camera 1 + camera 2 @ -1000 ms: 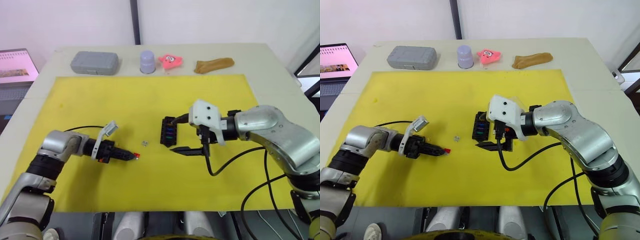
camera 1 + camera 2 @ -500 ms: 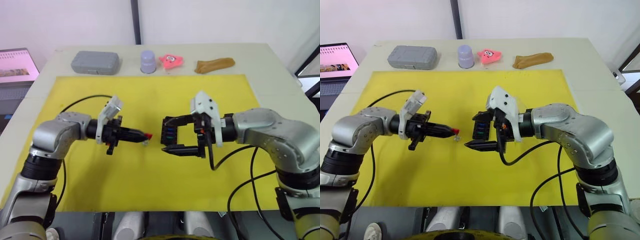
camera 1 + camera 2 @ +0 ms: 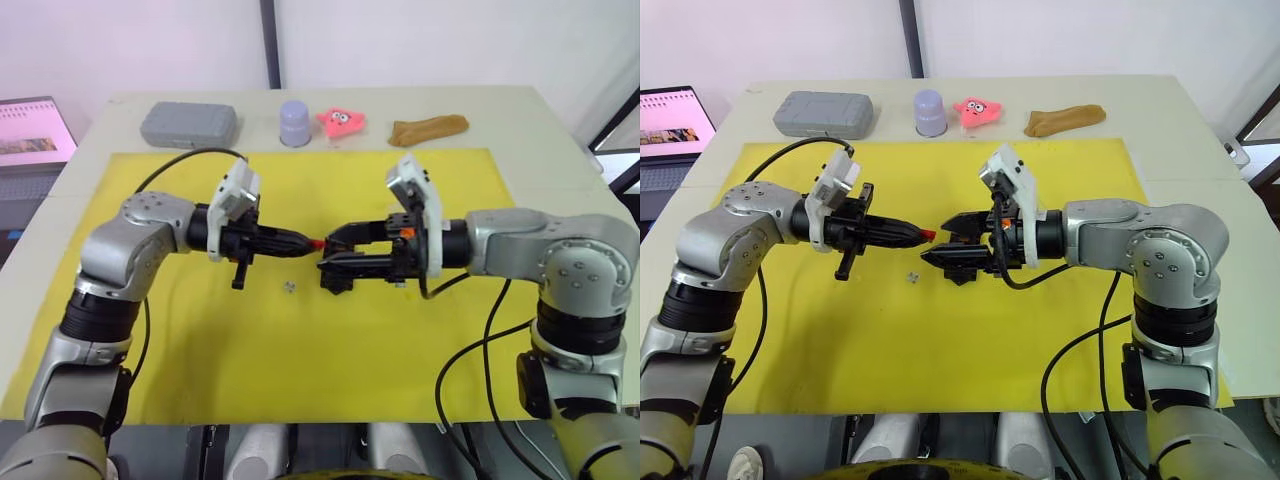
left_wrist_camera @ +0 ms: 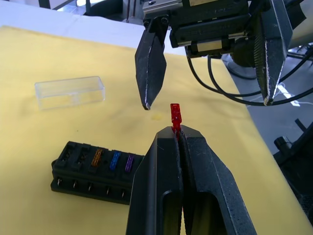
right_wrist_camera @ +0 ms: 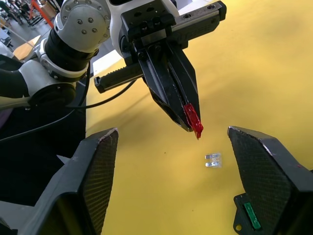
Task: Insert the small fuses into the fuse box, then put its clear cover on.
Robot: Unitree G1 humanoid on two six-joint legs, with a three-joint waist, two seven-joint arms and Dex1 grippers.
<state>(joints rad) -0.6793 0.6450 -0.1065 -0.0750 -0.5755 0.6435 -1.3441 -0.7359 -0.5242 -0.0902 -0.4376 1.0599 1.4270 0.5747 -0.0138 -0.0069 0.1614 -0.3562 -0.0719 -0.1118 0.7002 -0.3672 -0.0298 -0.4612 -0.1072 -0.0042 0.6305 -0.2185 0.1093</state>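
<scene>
Left gripper [image 4: 176, 131] clamps the red fuse [image 4: 175, 116] above the mat [image 3: 400, 340]; right gripper [image 4: 205, 103] spread wide just opposite; box [image 4: 95, 171] lies below.

Fuse box [image 5: 247, 218] cut by frame edge; red fuse [image 4: 175, 116] base hidden.

- My left gripper [image 3: 318, 242] pinches a fuse [image 4: 175, 114] tip-to-tip facing my right gripper [image 3: 328, 254], above the mat [image 3: 330, 340].
- Fuse box [image 4: 95, 169] lies below them, clear cover [image 4: 70, 91] beside it.
- Loose fuse [image 3: 288, 287] left of box.
</scene>
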